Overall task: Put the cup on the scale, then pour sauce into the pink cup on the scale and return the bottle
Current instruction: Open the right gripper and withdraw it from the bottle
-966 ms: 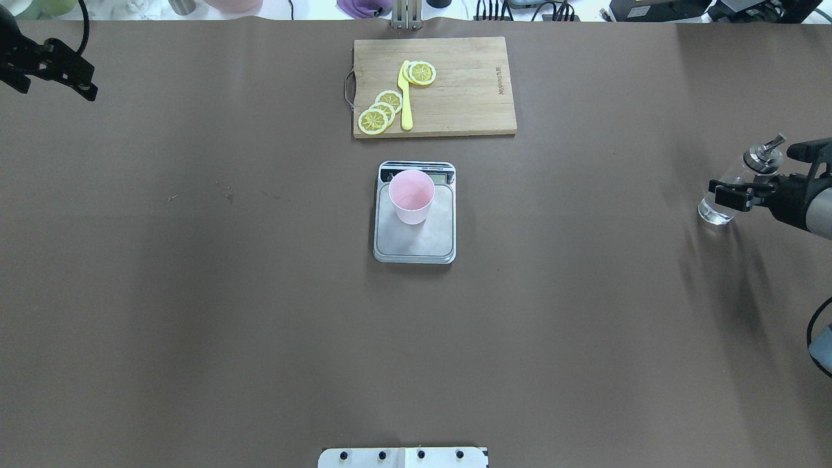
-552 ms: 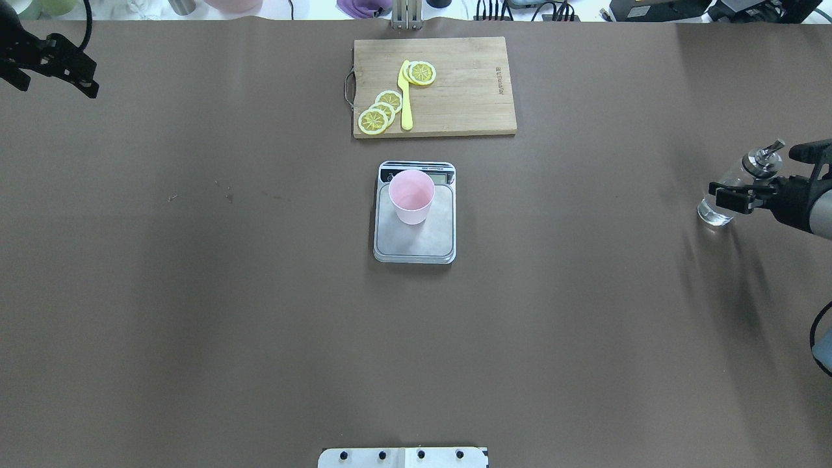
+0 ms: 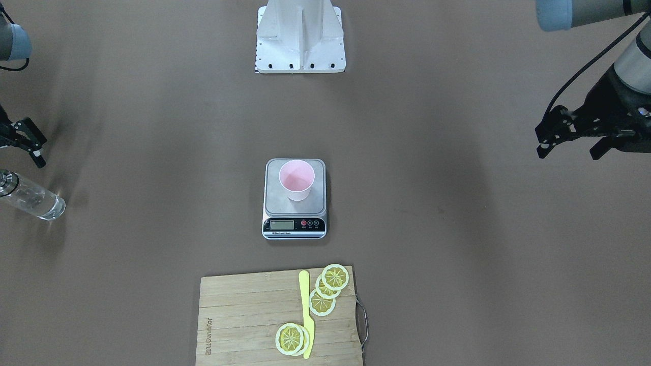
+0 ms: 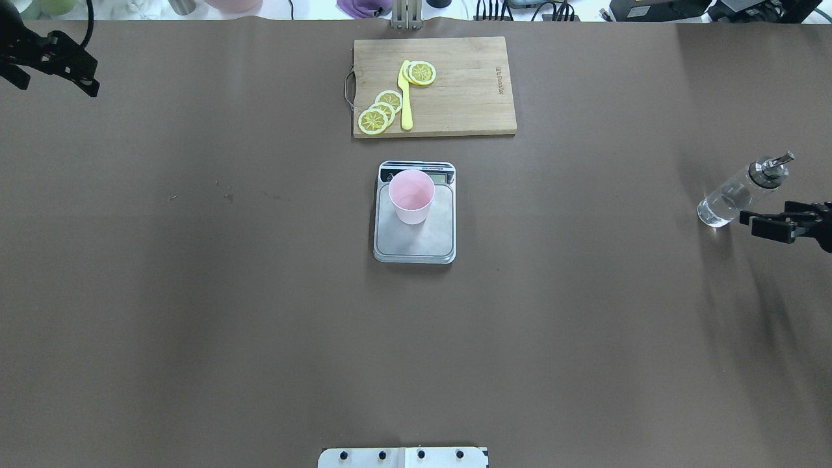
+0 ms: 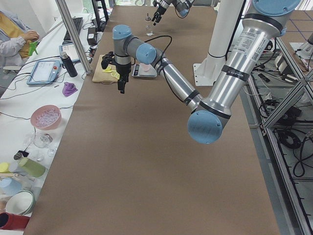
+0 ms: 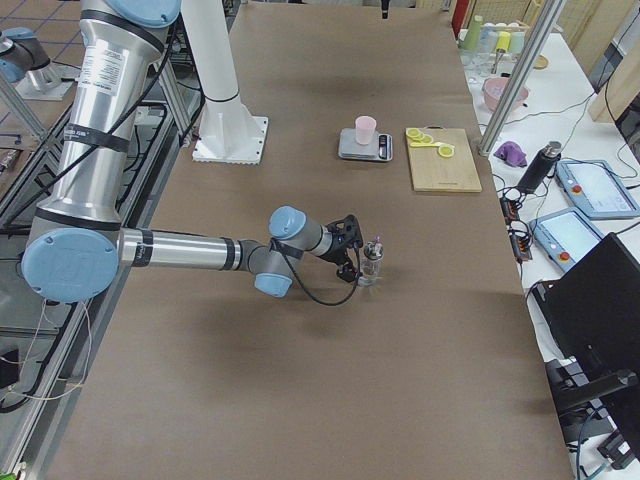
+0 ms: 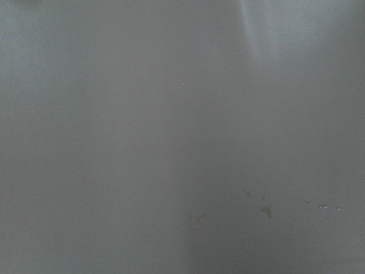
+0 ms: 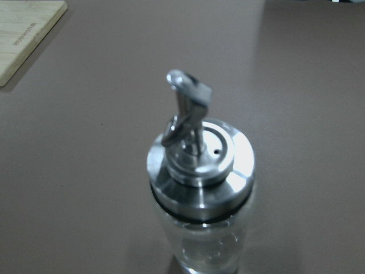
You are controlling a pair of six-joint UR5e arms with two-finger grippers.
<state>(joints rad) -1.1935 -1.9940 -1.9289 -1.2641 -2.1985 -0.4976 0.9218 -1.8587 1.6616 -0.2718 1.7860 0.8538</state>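
Note:
The pink cup (image 4: 411, 195) stands upright on the silver scale (image 4: 422, 244), toward the display end of the platform; in the front-facing view the cup (image 3: 296, 179) sits over the scale (image 3: 272, 201). The glass bottle (image 4: 741, 192) with its metal pourer cap stands alone at the table's far right, clear sauce (image 4: 715, 211) in its base. My right gripper (image 4: 764, 220) is open just beside the bottle, clear of it. The right wrist view looks down on the bottle cap (image 8: 199, 165). At the far-left back corner my left gripper (image 4: 55, 75) hangs open and holds nothing.
A wooden cutting board (image 4: 468, 97) with lemon slices (image 4: 380, 110) and a yellow knife (image 4: 406, 97) lies behind the scale. The robot base (image 3: 300, 35) is at the near edge. A person (image 5: 14, 39) sits at the side table past the far edge.
My right gripper has drawn back toward the table's right edge. The bottle stays standing where it was. The left arm barely moved.

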